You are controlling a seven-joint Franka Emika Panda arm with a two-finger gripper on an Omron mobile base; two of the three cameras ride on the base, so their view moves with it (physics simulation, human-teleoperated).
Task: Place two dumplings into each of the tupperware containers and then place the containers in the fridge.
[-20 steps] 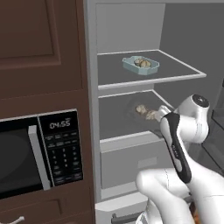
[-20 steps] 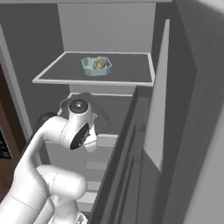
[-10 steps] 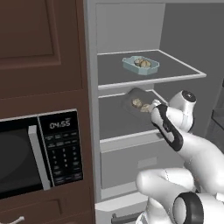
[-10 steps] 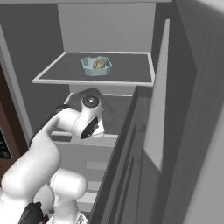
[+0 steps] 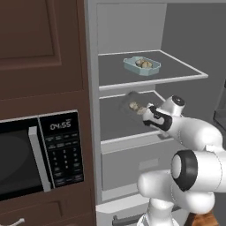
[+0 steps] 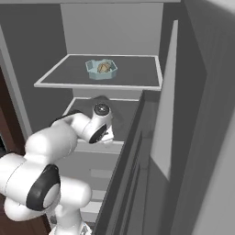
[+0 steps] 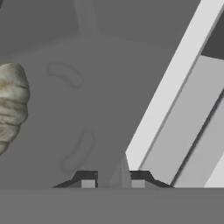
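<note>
The fridge [image 5: 176,70] stands open. On its upper shelf rests the pale blue tupperware container [image 5: 142,66] [image 6: 102,69] with dumplings [image 5: 143,64] [image 6: 103,68] inside. My gripper [image 5: 148,115] is shut on the rim of the dark grey tupperware container [image 5: 131,106], holding it tilted just above the middle shelf, with dumplings [image 5: 137,107] in it. The hand view looks into that container [image 7: 87,109]: one dumpling [image 7: 11,105] lies at the left, and the gripper [image 7: 113,183] pinches the thin wall at the bottom. The white shelf edge [image 7: 175,87] runs beside it.
A black-fronted microwave [image 5: 39,150] sits in the brown cabinetry left of the fridge. The open fridge door [image 6: 183,114] stands close on the right. A pale drawer front [image 5: 132,163] lies under the middle shelf.
The arm has folded lower and reached forward, carrying the dark grey container deeper and a little leftward over the middle shelf. The blue container has stayed put.
</note>
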